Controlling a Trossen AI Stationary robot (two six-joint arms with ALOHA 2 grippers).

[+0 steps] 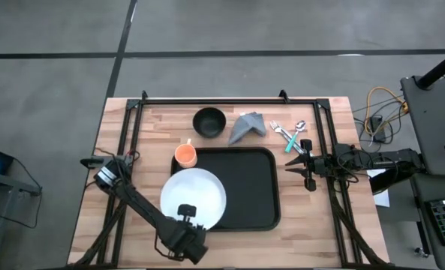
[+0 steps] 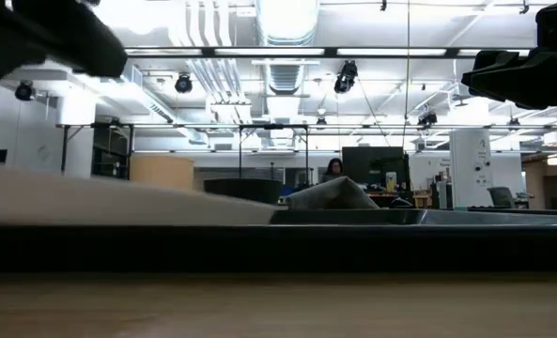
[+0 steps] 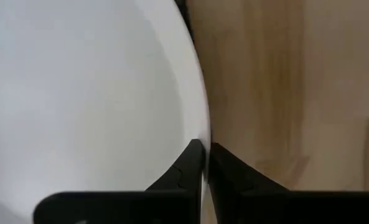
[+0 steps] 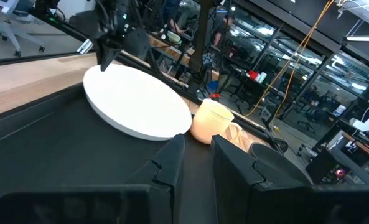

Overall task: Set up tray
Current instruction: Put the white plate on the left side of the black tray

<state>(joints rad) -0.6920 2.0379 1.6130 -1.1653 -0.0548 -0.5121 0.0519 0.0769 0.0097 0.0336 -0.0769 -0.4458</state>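
Wooden tabletop (image 1: 117, 150) carries all items, bounded by a black frame, with grey floor around it.

Left pincer (image 1: 186, 217): positioned near the front edge of the tabletop, fingers (image 3: 187, 165) together, clamped on the rim of the white plate (image 1: 194, 198). The left wrist view shows the two dark fingertips pinching the plate's edge, with bare wood beside it. The plate lies partly over the front-left portion of the tray (image 1: 248, 187), its left side overhanging the tray's rim onto the wood.

Right pincer (image 1: 306, 163): positioned just beside the tray's right edge, toward the right edge of the tabletop. Fingers stand slightly apart and hold nothing; in the right wrist view they point across the tray surface toward the plate.

Tray: large, black, rectangular, at the centre of the tabletop.

Orange cup (image 1: 185, 154): on the tray's rear-left corner, near the plate.

Black bowl (image 1: 208, 121): near the rear edge, behind the tray.

Grey napkin (image 1: 248, 126): folded, beside the bowl on its right.

Cutlery (image 1: 290, 134): a teal-handled spoon and silver pieces, toward the rear-right corner, beside the napkin.
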